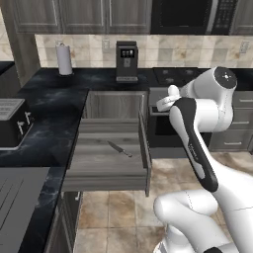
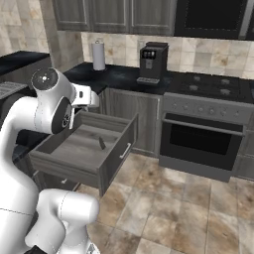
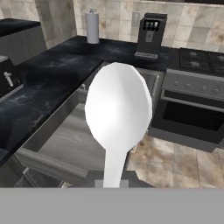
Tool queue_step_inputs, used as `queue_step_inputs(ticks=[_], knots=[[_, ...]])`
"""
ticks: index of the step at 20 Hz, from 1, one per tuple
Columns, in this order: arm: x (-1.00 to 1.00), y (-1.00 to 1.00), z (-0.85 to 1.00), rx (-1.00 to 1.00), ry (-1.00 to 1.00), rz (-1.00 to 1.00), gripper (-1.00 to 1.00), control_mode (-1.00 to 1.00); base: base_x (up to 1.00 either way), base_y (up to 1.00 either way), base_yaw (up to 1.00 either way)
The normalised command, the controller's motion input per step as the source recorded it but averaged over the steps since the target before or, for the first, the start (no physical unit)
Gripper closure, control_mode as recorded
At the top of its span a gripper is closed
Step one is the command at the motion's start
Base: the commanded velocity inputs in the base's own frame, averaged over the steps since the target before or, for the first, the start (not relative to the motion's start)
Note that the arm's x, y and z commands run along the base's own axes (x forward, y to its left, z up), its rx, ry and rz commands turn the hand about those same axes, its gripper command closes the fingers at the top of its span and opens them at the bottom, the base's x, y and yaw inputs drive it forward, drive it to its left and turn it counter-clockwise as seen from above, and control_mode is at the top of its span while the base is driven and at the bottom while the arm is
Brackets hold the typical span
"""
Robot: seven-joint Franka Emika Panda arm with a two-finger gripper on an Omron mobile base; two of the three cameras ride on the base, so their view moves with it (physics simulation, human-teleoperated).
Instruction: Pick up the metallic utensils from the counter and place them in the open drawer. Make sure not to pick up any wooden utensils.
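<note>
A shiny white-silver spoon [image 3: 117,109] stands upright close to the hand camera, and my gripper [image 3: 113,181] is shut on its handle. The hand [image 1: 165,101] hovers above the right rear corner of the open drawer [image 1: 106,179], level with the black counter [image 1: 54,106]. From the right, the same hand [image 2: 89,97] hangs over the drawer [image 2: 67,166] at its back left. A slim dark knife-like utensil [image 1: 120,148] lies on the drawer's flat grey floor, also seen as a dark sliver [image 2: 101,144]. The wooden utensils are out of view.
A toaster [image 1: 12,121] sits on the left counter, with a paper towel roll [image 1: 64,59] and a coffee machine [image 1: 126,62] at the back. A stove and oven [image 2: 203,129] stand right of the drawer. Tiled floor [image 2: 173,208] lies in front.
</note>
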Motion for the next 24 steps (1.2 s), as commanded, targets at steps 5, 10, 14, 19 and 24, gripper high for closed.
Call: queue_step_inputs(ticks=[5, 10, 14, 19, 24], knots=[[0.00, 0.00, 0.00, 0.00, 0.00, 0.00, 1.00, 1.00, 0.46, 0.13, 0.00], [0.00, 0.00, 0.00, 0.00, 0.00, 0.00, 1.00, 1.00, 0.47, 0.13, 0.00], [0.00, 0.00, 0.00, 0.00, 0.00, 0.00, 1.00, 1.00, 0.39, 0.11, 0.00], [0.00, 0.00, 0.00, 0.00, 0.00, 0.00, 1.00, 1.00, 0.40, 0.12, 0.00], [0.00, 0.00, 0.00, 0.00, 0.00, 0.00, 1.00, 1.00, 0.10, 0.00, 0.00]])
